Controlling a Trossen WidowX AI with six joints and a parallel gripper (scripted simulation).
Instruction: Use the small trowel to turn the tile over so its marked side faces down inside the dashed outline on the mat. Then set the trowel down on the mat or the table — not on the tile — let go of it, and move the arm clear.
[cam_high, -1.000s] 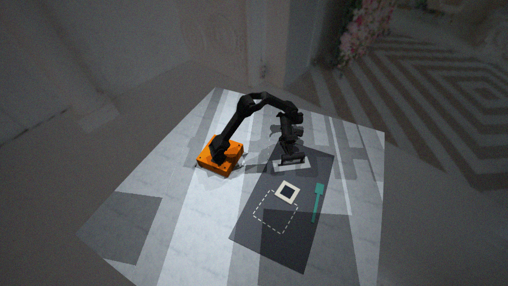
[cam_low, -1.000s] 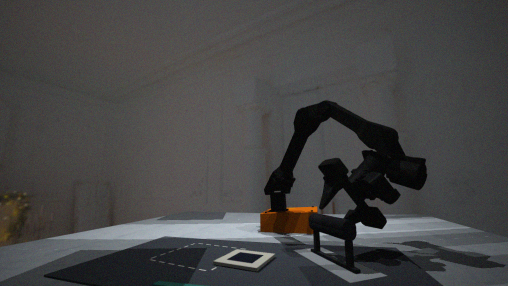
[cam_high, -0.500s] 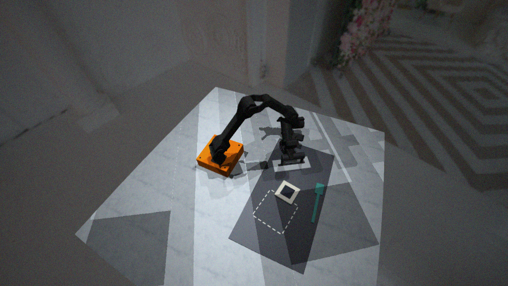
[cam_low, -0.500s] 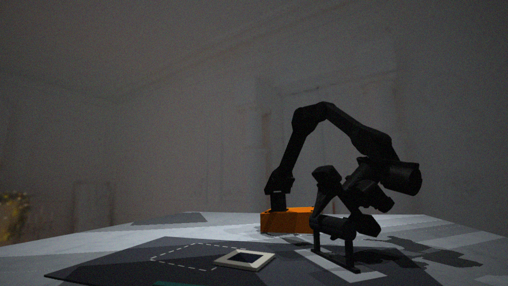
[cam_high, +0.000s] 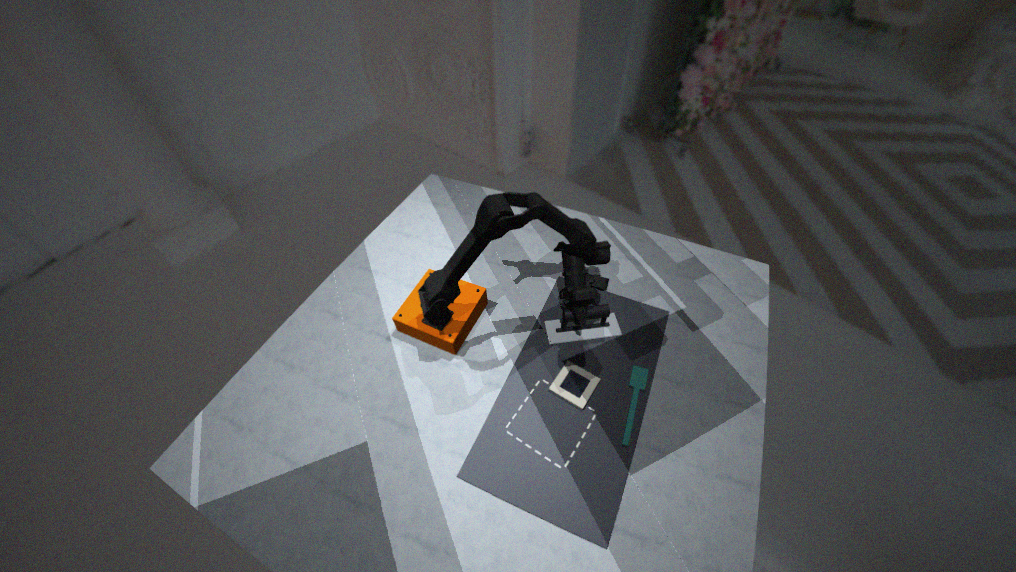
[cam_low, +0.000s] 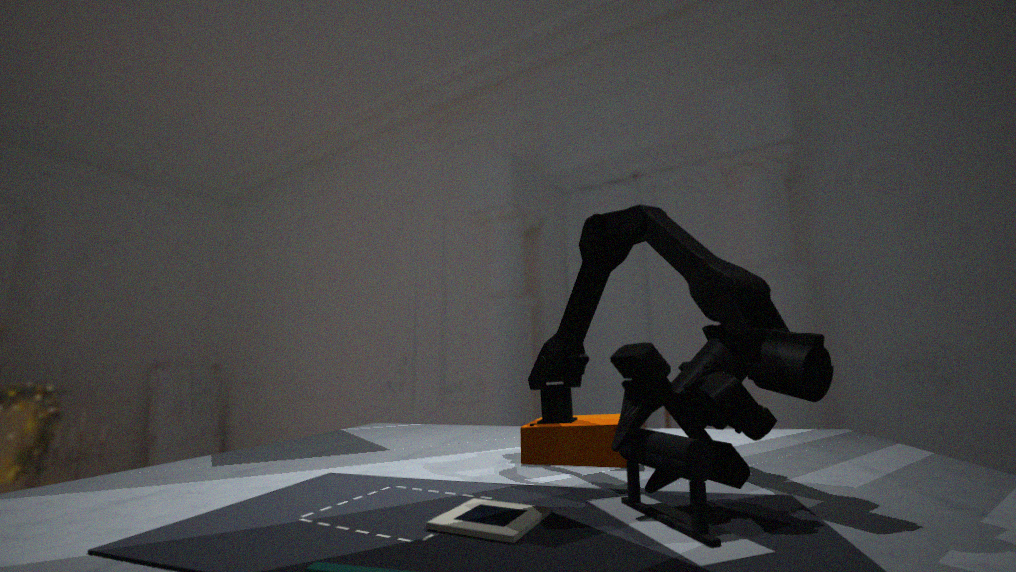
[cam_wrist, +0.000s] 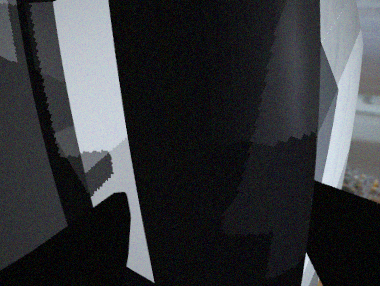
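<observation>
The trowel (cam_high: 615, 328) (cam_low: 742, 550) (cam_wrist: 200, 125) has a white flat plate and a thick black handle raised on two posts. It stands at the mat's back end. My gripper (cam_high: 584, 318) (cam_low: 636, 468) (cam_wrist: 207, 196) is low around the handle, partly open, with a bright gap beside the left finger in the wrist view. The handle hides the right fingertip there. The cream tile (cam_high: 565, 393) (cam_low: 455, 523) lies flat, its dark square mark up, overlapping the near-trowel side of the dashed outline (cam_high: 565, 466) (cam_low: 301, 519). The tile is mostly outside the outline.
A flat green tool (cam_high: 638, 378) (cam_low: 348, 567) lies along the right side of the dark mat (cam_high: 497, 461) (cam_low: 177, 547) in the top view. The orange arm base (cam_high: 465, 305) (cam_low: 568, 447) stands left of the mat. Hard shadows cross the table.
</observation>
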